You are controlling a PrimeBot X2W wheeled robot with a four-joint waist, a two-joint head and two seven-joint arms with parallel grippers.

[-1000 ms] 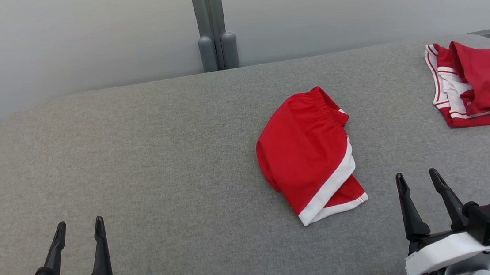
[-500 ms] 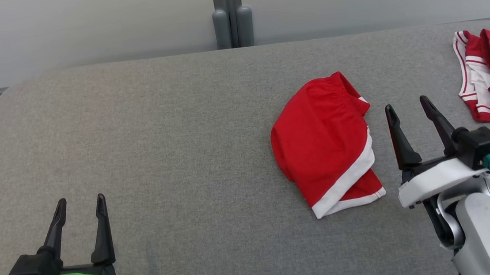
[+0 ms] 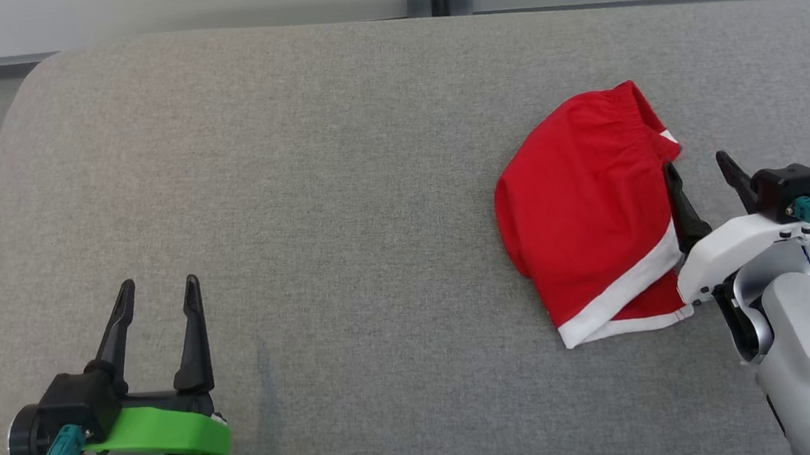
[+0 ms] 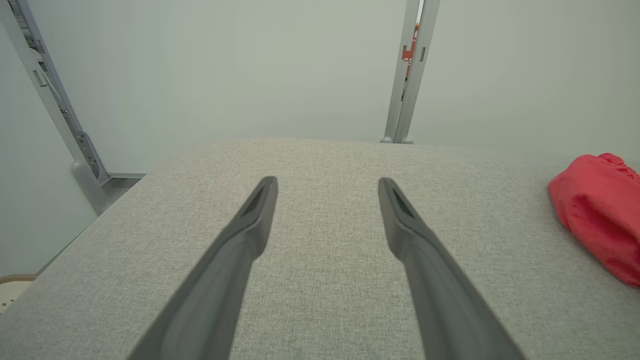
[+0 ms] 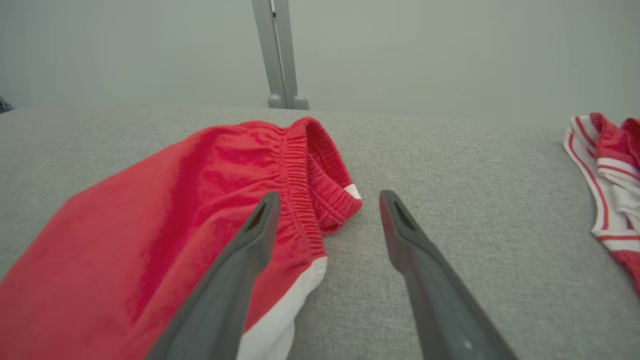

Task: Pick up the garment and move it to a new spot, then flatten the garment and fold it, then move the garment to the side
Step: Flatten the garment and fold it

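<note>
R gripper (image 3: 695, 162) — jaws spread — over edge of red shorts (image 3: 579, 205).

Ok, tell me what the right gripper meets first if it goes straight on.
Probably the red shorts: one finger of the right gripper is at their waistband, depth unclear; the other points over bare grey cushion.

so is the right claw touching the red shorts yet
Cannot tell: in the right wrist view one finger of the open right claw lies across the waistband of the red shorts, but resting on it or hovering isn't clear.

open grey cushion (image 3: 314, 191) left of garment (image 3: 583, 212)
</note>
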